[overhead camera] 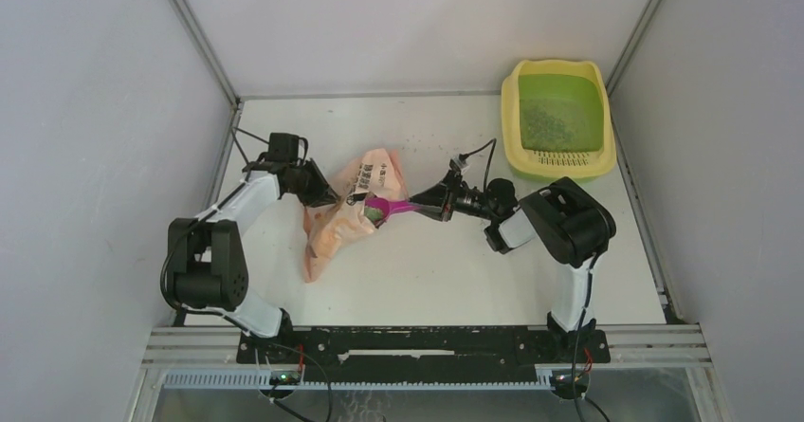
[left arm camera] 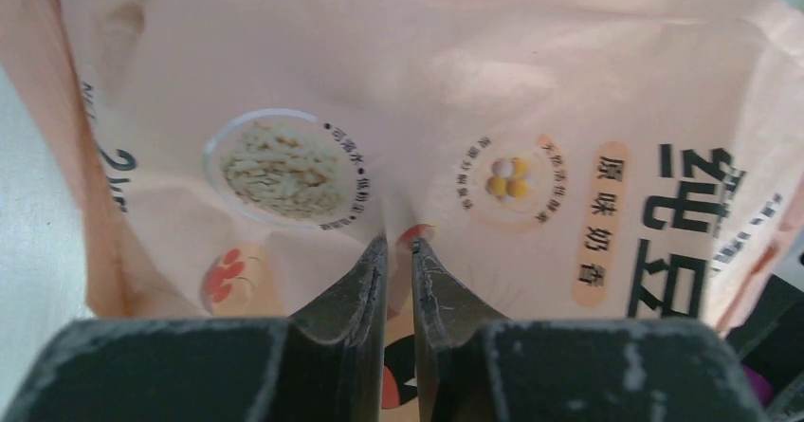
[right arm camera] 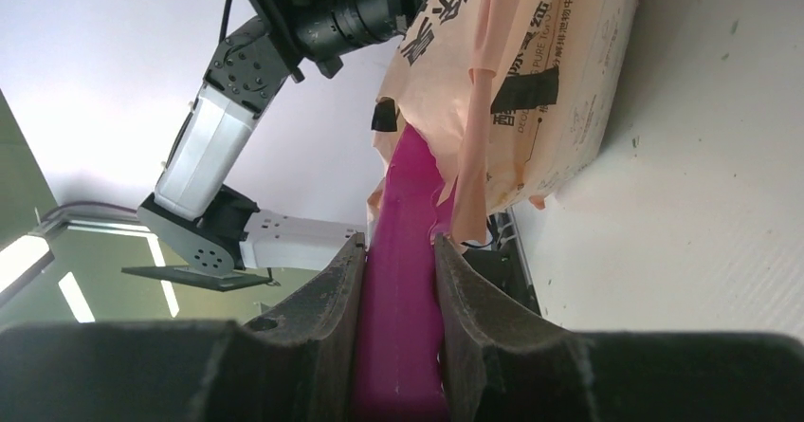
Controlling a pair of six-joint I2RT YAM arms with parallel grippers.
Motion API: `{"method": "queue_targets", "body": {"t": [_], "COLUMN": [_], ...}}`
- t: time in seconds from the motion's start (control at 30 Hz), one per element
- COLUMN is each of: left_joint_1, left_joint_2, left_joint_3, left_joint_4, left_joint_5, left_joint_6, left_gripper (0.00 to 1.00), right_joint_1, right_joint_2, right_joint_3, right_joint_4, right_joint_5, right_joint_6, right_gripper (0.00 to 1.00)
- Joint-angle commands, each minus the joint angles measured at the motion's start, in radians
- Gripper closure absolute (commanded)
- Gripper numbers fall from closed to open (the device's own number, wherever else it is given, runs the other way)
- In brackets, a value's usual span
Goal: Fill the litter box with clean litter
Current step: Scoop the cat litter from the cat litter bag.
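While the left gripper (left arm camera: 398, 244) pinches the bag (left arm camera: 569, 81) and the right gripper (right arm camera: 398, 242) clamps the scoop (right arm camera: 403, 346) handle at its mouth, a tilt in transit could spill litter (overhead camera: 548, 119) short of the litter box (overhead camera: 510, 128), upper right of the overhead frame.

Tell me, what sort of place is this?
Probably a robot test booth: blank white walls enclose a table, two robot arms are bolted at its near edge, and a litter box sits in one corner.
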Motion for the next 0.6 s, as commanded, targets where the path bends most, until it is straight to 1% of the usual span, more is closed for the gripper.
{"method": "queue_targets", "body": {"t": [0.0, 0.17, 0.33, 0.57], "left_joint_1": [-0.012, -0.019, -0.028, -0.041], "left_joint_2": [-0.055, -0.064, -0.058, -0.054], "left_joint_3": [-0.023, -0.015, -0.013, 0.003], "left_joint_4": [0.007, 0.002, 0.008, 0.003], "left_joint_5": [0.032, 0.034, 0.033, 0.025], "left_joint_6": [0.016, 0.015, 0.006, -0.002], "left_gripper": [0.81, 0.81, 0.81, 0.81], "right_joint_1": [0.009, -0.058, -0.123, -0.193], "right_joint_2": [-0.009, -0.037, -0.028, 0.009], "right_joint_3": [0.013, -0.107, -0.181, -0.268], "right_joint_4": [0.083, 0.083, 0.082, 0.082], "right_joint_5": [0.04, -0.024, -0.113, -0.166], "right_joint_6": [0.071, 0.068, 0.072, -0.007], "right_gripper": [1.0, 1.0, 1.0, 1.0]}}
